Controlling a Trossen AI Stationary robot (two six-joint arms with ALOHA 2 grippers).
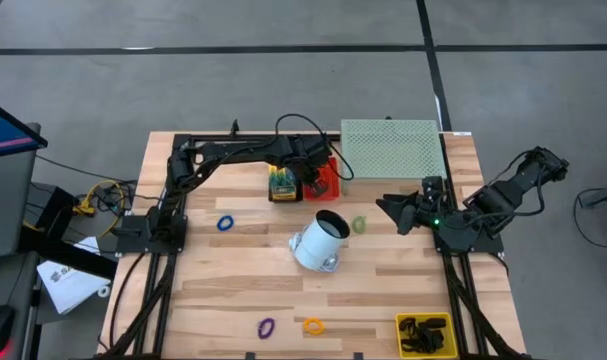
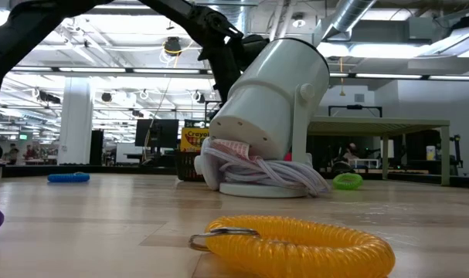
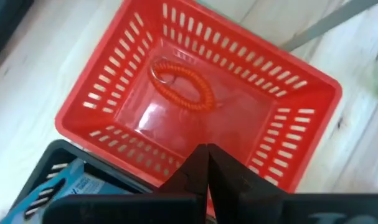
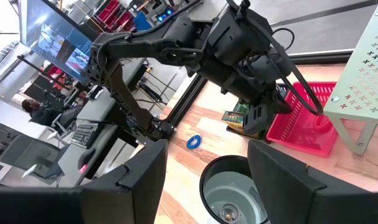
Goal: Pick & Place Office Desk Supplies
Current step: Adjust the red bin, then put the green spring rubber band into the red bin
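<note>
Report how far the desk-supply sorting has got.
Done: one orange coil ring lies inside the red basket, and the yellow bin holds black clips.
In hand: nothing; the left gripper hovers shut over the basket, and the right gripper waits open near the white cup.
Left: blue ring, green ring, purple ring and yellow ring lie loose on the table.

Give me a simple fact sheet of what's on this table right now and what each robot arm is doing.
left gripper: shut, empty, hovering over the red basket
red basket contents: one orange coil ring
right gripper: open, empty, waiting at the table's right side, pointing at the white cup
white cup: standing on its base mid-table, tilted with its opening up
loose coil rings: blue, green, purple, yellow
crayon box: beside the red basket
yellow tray: near right corner, holds black clips
green perforated stand: far edge
</note>
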